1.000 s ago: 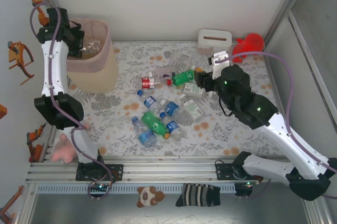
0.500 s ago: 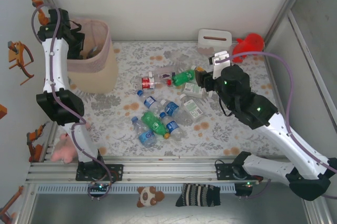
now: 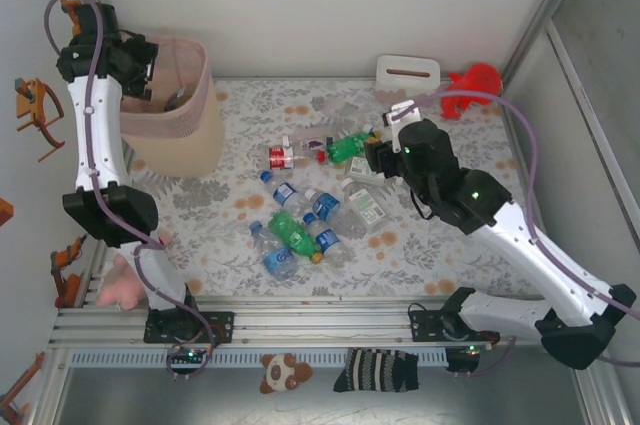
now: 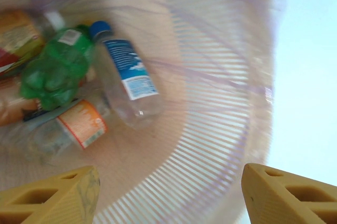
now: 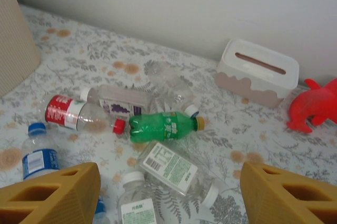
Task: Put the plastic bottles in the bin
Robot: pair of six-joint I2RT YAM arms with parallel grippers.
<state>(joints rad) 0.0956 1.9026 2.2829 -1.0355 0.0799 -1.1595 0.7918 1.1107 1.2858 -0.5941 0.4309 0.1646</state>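
I see the table (image 3: pixel 400 265) with the bin (image 3: pixel 190 135) at its far left corner. Mid-table lies a loose pile of bottles (image 3: pixel 310 205). My left gripper (image 4: pixel 169 175) hangs over the bin's mouth, jaws spread and empty. Inside the bin lie a blue-label bottle (image 4: pixel 126 76), a green bottle (image 4: pixel 52 71) and an orange-label bottle (image 4: pixel 79 124). My right gripper (image 5: pixel 169 170) hovers above the pile, jaws apart, nothing in them. A yellow-capped bottle (image 5: pixel 163 125) lies just ahead.
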